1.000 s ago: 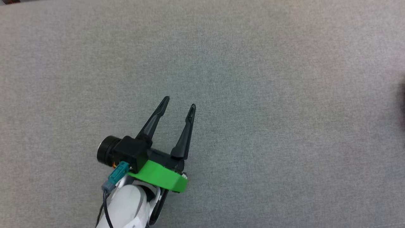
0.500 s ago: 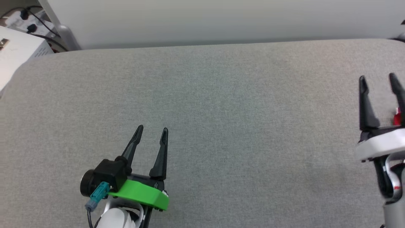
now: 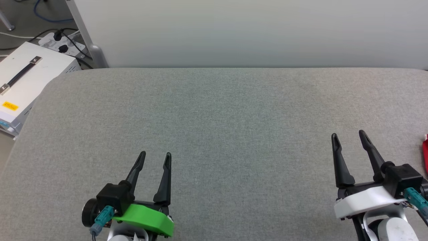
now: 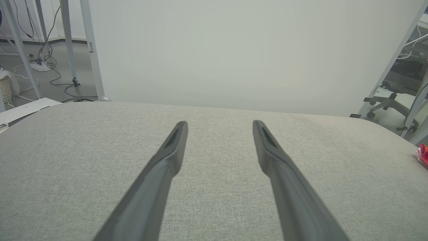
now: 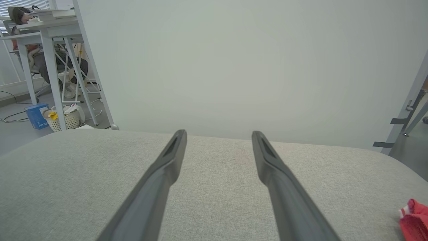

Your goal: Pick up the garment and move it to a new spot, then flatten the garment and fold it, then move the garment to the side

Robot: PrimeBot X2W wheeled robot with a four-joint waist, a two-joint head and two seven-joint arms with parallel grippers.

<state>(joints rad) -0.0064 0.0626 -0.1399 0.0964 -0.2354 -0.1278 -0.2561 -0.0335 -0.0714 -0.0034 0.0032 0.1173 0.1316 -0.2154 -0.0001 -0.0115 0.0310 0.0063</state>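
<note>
The head camera has swung up and back over the last second. What was a close look down at bare cloth with one gripper in it is now a broad view of the whole grey fabric-covered padded table point(image 3: 234, 110). It takes in the table's far edge, the plain white panel point(image 3: 234, 33) behind it, and a white box with a dark strap handle point(image 3: 30, 77) off the left corner. This is a shift of the view, not of the things on the table. It brings both arms into the picture in their resting places. The left gripper point(image 3: 155, 154), on its green mount, sits at the lower left, and the right gripper point(image 3: 348, 134), on its white mount, sits at the lower right. Each has its two long dark fingers spread wide with nothing between them, hanging well above bare cloth. The wider view also brings in the garment point(image 3: 425, 150), seen as a sliver of red jersey cloth at the far right edge. It lies on the table to the right of the right gripper and apart from it. The right wrist view shows it as a small red lump with a touch of white at the lower right corner. Too little of it shows to tell whether it is bunched or folded. Since both grippers are empty and the middle of the table is bare, the right arm seems best placed to reach it.
</note>
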